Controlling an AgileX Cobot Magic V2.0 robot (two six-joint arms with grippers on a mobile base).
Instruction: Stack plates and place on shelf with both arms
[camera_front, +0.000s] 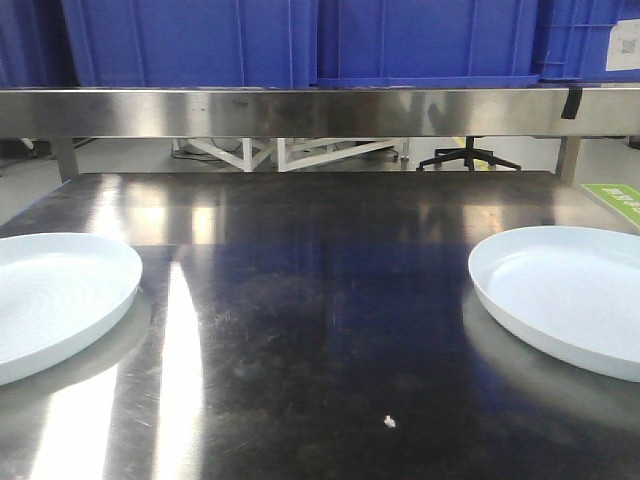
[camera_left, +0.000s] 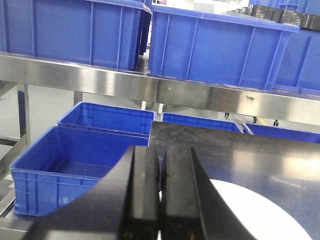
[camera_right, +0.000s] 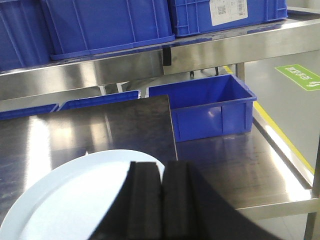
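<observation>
two white plates on the steel table (camera_front: 320, 350), well apart, one at each side. the ridged plate (camera_front: 50, 300) sits at the left edge of the front view with faint concentric rings on it. the smooth plate (camera_front: 570, 295) sits at the right edge, partly cut off by the frame. both lie flat and nothing is stacked yet. there's a tiny white crumb (camera_front: 388, 422) on the bare metal between them, nearer the camera.

the shelf (camera_front: 300, 110) runs across the back above the table and it's loaded with big blue bins (camera_front: 190, 40).

the left gripper (camera_left: 161, 200) has its two black fingers pressed together with just a thin seam between them, holding nothing. a curve of white plate shows just below and to the right of it, and open blue crates (camera_left: 65, 165) sit off the table's left side.

the right gripper (camera_right: 161, 205) looks the same: fingers closed on each other, nothing pinched. a white plate fills the lower left of its view, partly under the fingers. can't tell if it touches. another blue crate (camera_right: 210, 107) sits beyond the table's end.
</observation>
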